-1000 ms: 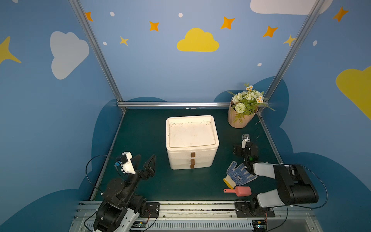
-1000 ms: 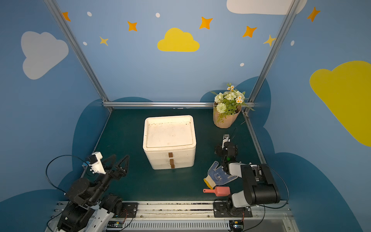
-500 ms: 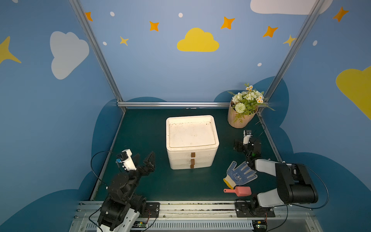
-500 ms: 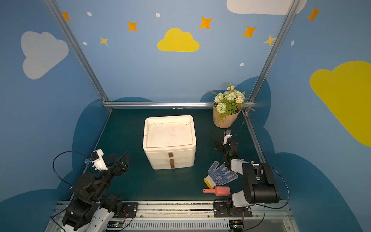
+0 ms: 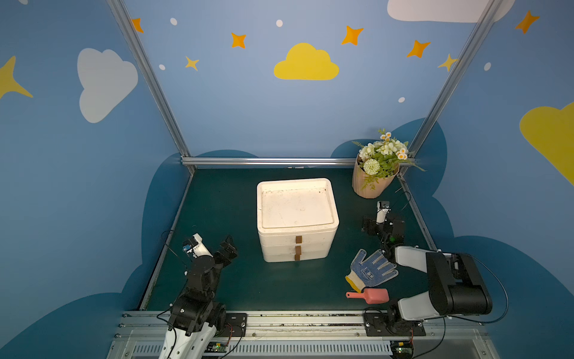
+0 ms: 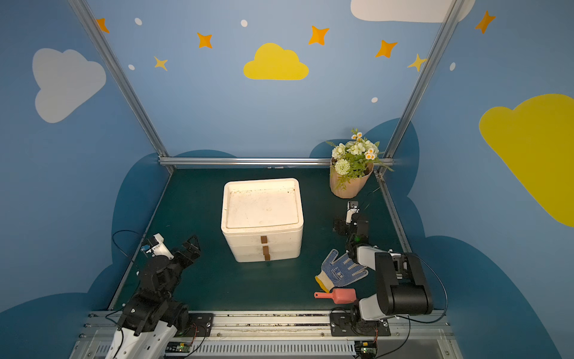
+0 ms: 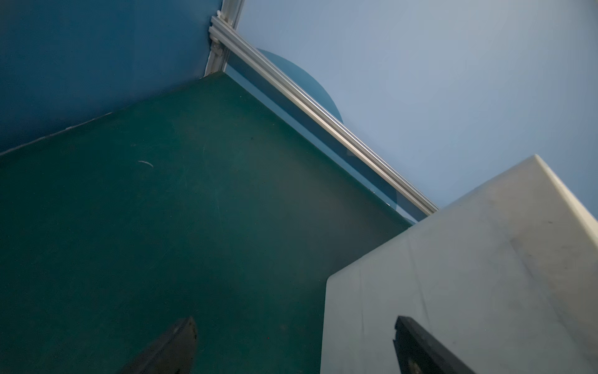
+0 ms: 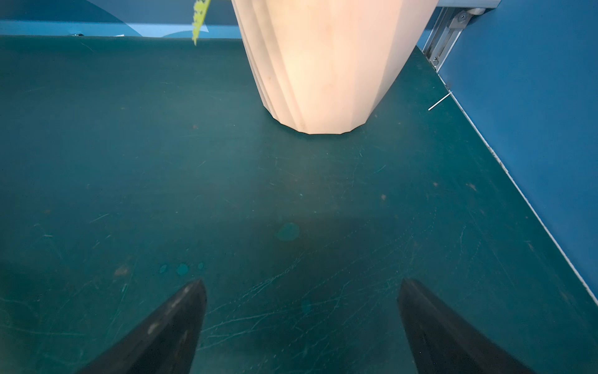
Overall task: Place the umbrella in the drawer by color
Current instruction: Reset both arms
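White three-drawer chest (image 5: pixel 296 217) sits mid-mat, drawers shut, with bare green mat (image 5: pixel 217 202) from 9 to 11 o'clock. Left gripper (image 7: pixel 295 319) is spread at 8 (nothing held). Right gripper (image 8: pixel 302 281) is spread at 3, facing the flower vase (image 5: pixel 369 186) at 2.

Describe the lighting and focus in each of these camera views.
Both top views: even, sharp light, bright patch atop the white plastic three-drawer cabinet. Left wrist view: dim, that cabinet looks grey. Right wrist view: the peach ribbed flower pot is blown out.
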Available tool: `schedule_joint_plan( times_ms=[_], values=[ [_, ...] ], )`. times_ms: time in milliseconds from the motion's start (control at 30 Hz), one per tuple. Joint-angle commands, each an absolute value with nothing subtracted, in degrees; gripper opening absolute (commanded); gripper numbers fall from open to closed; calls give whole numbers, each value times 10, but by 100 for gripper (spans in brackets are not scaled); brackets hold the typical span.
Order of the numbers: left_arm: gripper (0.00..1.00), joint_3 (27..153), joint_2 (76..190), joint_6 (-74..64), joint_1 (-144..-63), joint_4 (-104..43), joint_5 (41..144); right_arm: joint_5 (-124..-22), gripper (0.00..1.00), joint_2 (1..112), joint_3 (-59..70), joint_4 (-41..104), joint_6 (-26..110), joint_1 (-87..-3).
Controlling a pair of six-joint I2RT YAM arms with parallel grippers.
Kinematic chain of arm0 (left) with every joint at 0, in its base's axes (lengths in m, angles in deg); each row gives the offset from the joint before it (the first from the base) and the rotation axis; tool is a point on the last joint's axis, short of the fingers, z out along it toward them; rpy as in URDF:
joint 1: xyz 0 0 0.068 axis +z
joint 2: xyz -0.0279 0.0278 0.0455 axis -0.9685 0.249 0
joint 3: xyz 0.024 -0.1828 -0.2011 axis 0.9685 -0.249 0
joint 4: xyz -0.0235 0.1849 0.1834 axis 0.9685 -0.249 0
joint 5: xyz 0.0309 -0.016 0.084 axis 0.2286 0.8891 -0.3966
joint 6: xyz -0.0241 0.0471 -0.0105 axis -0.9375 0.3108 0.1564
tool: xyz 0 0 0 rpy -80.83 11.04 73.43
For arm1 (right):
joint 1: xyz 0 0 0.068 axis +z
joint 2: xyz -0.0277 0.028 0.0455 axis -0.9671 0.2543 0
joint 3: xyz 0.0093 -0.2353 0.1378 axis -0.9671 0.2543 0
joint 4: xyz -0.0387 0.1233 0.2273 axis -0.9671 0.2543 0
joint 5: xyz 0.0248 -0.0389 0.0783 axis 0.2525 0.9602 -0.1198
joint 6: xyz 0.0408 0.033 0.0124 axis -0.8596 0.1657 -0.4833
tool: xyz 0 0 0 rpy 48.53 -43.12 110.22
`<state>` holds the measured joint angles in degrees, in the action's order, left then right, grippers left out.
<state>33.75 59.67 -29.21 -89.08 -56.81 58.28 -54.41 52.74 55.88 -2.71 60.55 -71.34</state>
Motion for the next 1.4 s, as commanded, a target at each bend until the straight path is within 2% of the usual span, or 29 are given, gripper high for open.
schedule_joint_plan(
  times_ms=[0, 200, 467, 667, 933, 1367],
  values=[
    [100, 305, 576, -269, -889, -477, 584, -544, 98, 529, 553, -19, 605, -712],
    [100, 235, 549, -80, -888, -259, 703, -544, 98, 530, 553, -19, 606, -712],
    [100, 277, 566, -43, -887, -300, 800, -544, 98, 529, 553, -20, 605, -712],
    [100, 281, 521, -36, -887, -307, 869, -544, 98, 529, 553, -19, 605, -712],
    [100, 285, 495, -43, -886, -300, 907, -544, 98, 529, 553, -19, 605, -712],
    [100, 286, 493, -30, -885, -306, 912, -544, 98, 529, 553, -19, 606, -712]
  ],
)
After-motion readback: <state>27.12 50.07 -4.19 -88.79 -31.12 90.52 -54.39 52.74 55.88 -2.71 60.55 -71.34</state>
